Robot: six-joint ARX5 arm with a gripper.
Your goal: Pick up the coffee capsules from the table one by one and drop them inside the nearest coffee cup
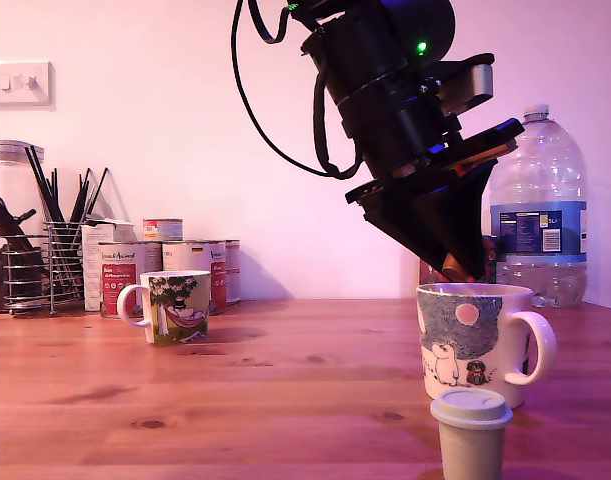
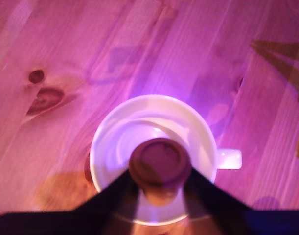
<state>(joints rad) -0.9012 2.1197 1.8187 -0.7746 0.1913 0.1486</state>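
Note:
My gripper hangs just above the rim of the big white mug with the grey-blue cartoon scene, at the exterior view's right. It is opening around a brown coffee capsule, whose round rim faces the wrist camera; the black fingers are at its sides. Seen from the wrist, the capsule sits over the white mug's open mouth, with the handle sticking out sideways. A pale grey-green lidded cup stands upright on the pine table in front of the mug.
A smaller mug with a green tree and hammock picture stands at mid-left. Behind it are several tins, a wire utensil holder and a jar. A large water bottle stands behind the big mug.

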